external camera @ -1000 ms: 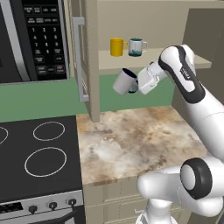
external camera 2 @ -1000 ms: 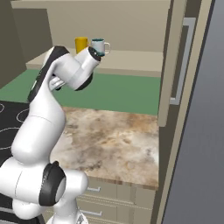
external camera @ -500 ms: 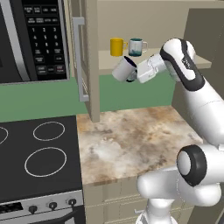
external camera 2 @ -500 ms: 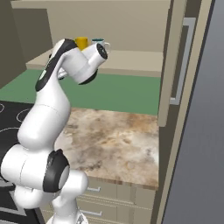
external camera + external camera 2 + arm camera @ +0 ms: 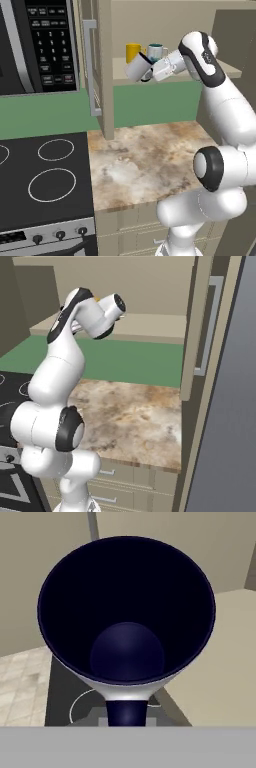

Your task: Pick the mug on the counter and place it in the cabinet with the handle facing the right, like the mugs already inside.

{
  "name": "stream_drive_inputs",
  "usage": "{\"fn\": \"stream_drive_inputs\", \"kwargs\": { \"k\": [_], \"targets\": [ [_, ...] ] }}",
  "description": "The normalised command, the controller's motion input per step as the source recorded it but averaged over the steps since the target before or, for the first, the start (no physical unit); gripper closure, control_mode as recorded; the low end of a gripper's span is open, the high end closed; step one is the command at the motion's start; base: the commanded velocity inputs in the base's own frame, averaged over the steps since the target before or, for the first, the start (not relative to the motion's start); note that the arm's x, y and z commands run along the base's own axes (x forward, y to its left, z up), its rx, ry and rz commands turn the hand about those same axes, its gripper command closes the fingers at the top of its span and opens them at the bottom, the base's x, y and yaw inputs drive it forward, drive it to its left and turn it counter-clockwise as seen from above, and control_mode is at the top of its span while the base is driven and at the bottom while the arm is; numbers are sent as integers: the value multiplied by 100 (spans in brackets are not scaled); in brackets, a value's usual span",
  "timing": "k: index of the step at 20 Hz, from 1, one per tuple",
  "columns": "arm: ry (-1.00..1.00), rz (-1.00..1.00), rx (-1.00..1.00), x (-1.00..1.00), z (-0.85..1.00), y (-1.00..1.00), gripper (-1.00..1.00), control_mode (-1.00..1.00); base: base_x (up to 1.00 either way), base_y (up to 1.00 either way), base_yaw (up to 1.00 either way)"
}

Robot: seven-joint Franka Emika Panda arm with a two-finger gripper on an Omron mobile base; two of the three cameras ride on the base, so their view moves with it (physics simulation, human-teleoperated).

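The light-grey mug (image 5: pixel 137 67) hangs tilted in the air at the level of the cabinet shelf (image 5: pixel 222 69), just in front of the yellow mug (image 5: pixel 132 51) and the white-and-teal mug (image 5: pixel 156 50). My gripper (image 5: pixel 149 72) is shut on its handle, with the opening turned toward the hand. In the hand view I look straight into the mug's dark navy inside (image 5: pixel 127 612), and its navy handle (image 5: pixel 125 712) points to the bottom of that view. The marbled counter (image 5: pixel 150 155) lies well below.
The cabinet's open door (image 5: pixel 102 70) with its silver bar (image 5: pixel 89 65) stands left of the mug; the cabinet's other open door (image 5: pixel 197 331) is at the right. A black microwave (image 5: pixel 42 45) and the stovetop (image 5: pixel 45 175) are further left.
The arm has lifted the mug up and a little left, from below shelf height to level with the shelf edge, close to the two mugs inside. The grip stayed shut.
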Motion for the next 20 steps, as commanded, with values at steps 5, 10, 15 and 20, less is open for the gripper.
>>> {"fn": "stream_drive_inputs", "kwargs": {
  "k": [5,10,15,20],
  "targets": [
    [0,0,0,52,5,-5,100,-100,0,0,0],
    [1,0,0,42,17,-12,100,-100,0,0,0],
    [1,3,-4,39,25,-10,100,-100,0,0,0],
    [0,8,-7,18,5,-6,100,-100,0,0,0]
  ]
}}
